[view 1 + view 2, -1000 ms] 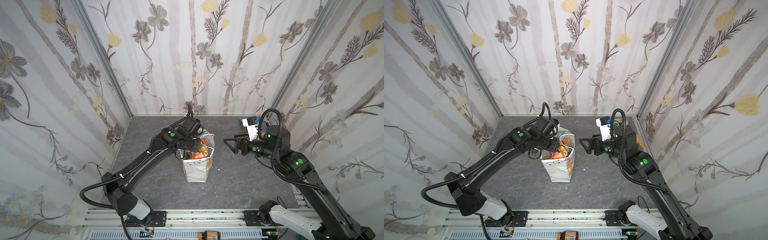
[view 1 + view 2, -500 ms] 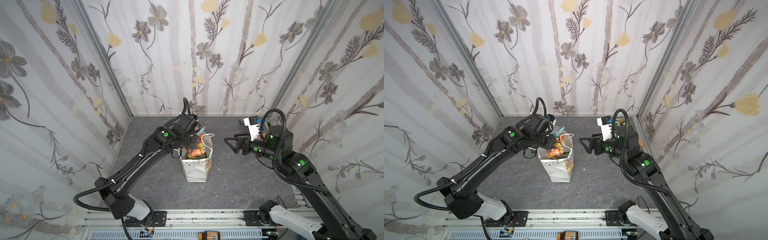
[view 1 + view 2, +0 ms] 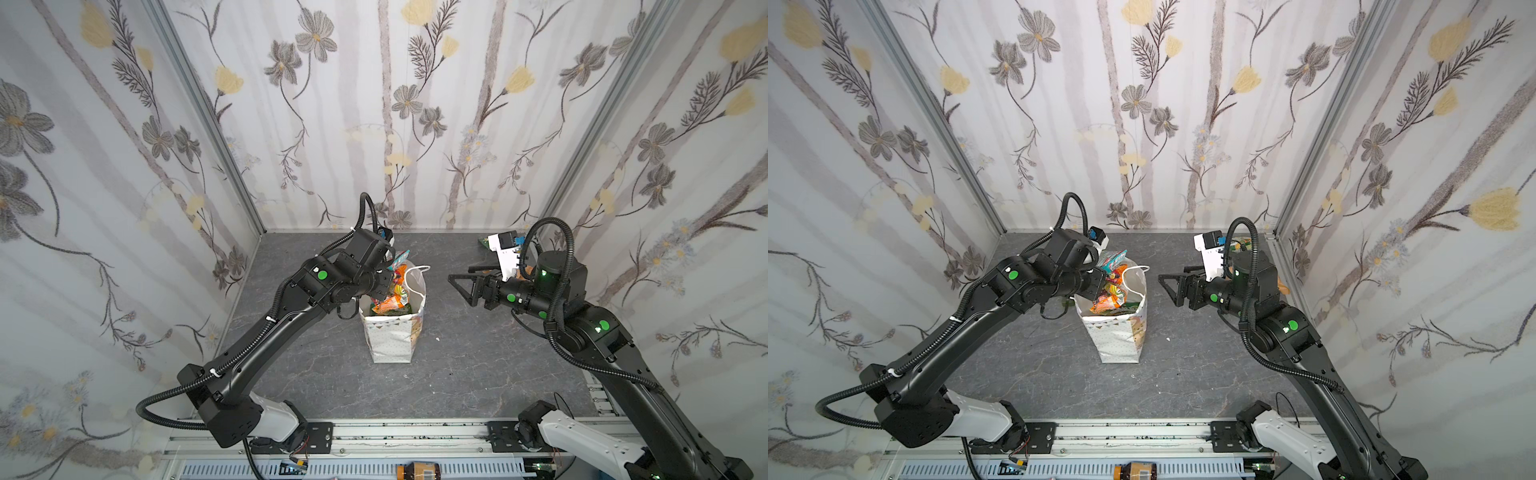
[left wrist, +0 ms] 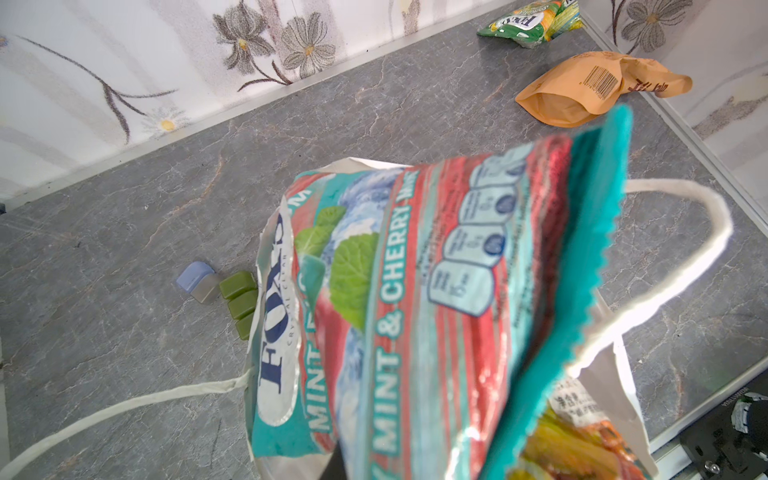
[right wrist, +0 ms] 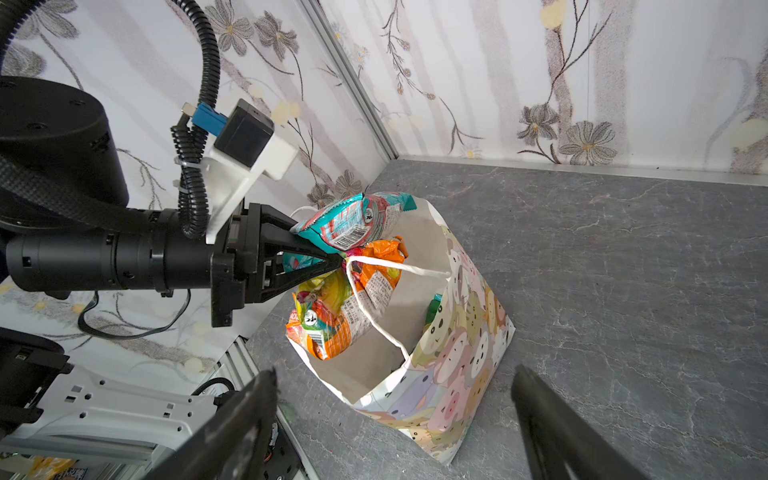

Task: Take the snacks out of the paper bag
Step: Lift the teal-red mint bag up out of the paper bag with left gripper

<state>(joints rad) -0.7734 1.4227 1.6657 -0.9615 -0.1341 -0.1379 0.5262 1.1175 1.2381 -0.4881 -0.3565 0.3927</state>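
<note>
The white paper bag (image 3: 392, 336) (image 3: 1121, 338) (image 5: 453, 374) stands upright in the middle of the grey floor. My left gripper (image 5: 337, 262) (image 3: 384, 284) (image 3: 1100, 284) is over the bag's mouth, shut on a teal and red mint packet (image 4: 415, 291) (image 5: 353, 224) (image 3: 400, 259) held above the rim. Orange and yellow snacks (image 5: 328, 324) (image 3: 390, 301) stick out of the bag below it. My right gripper (image 3: 459, 273) (image 3: 1172, 273) (image 5: 394, 374) hangs open and holds nothing, to the right of the bag and apart from it.
A green packet (image 4: 532, 20) and a tan pouch with a barcode (image 4: 582, 91) lie in the back right corner. Small green blocks (image 4: 239, 295) and a blue block (image 4: 195, 276) sit on the floor to the left of the bag. One cord handle (image 5: 395, 266) loops by the left fingertips.
My left gripper has risen from inside the bag, bringing the teal packet up above the rim. The right arm has barely moved.
</note>
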